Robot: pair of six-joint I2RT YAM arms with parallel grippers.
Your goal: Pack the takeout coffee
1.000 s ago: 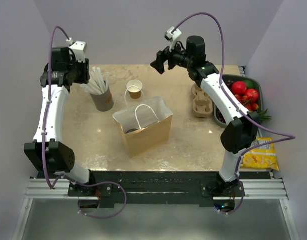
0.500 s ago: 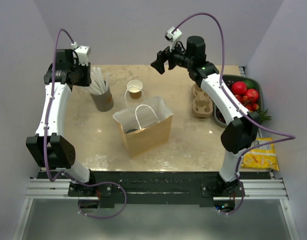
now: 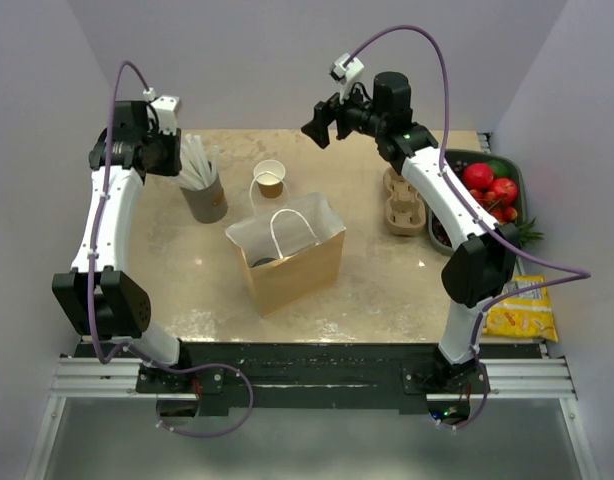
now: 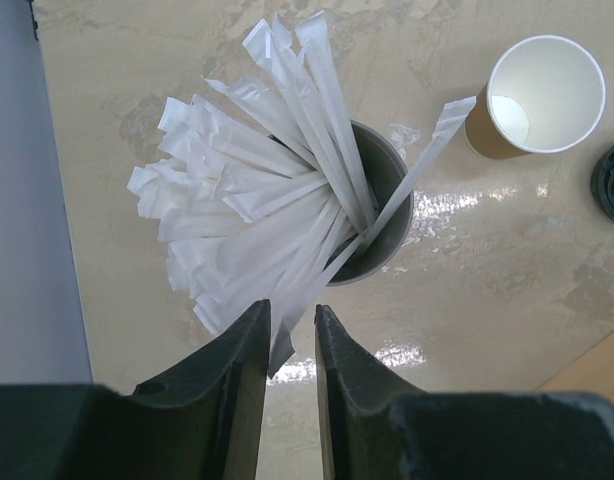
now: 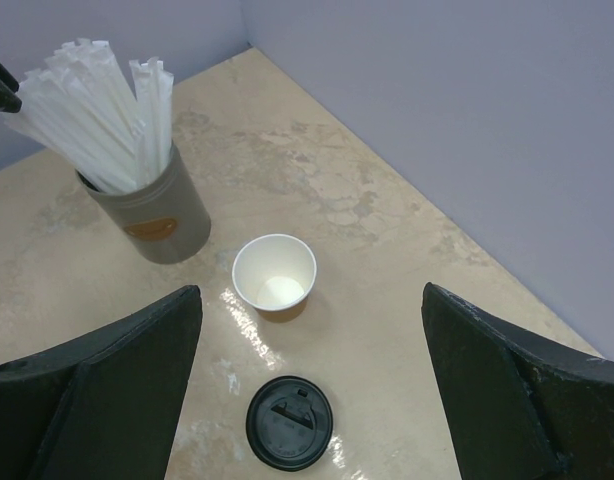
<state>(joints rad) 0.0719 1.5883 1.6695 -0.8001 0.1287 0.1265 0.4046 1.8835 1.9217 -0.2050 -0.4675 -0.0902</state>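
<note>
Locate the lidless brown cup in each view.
Top external: lidless brown cup just behind the paper bag, centre-back.
Left wrist: cup in the upper right corner.
Right wrist: cup at picture centre.
Shared landmark: grey cup of straws, to its left in all three.

Compared with a second ago, the left tool (image 3: 167, 153) sits slightly lower in the overhead view, nearer the grey cup of straws (image 3: 204, 197). The left arm's elbow (image 3: 100, 302) is drawn up, away from the near edge of the table (image 3: 387, 290), so the white forearm (image 3: 105, 215) stands steeper. The purple cable (image 3: 114, 100) looping above the wrist shifts right with it. Over the last half-second the change is barely a nudge.
</note>
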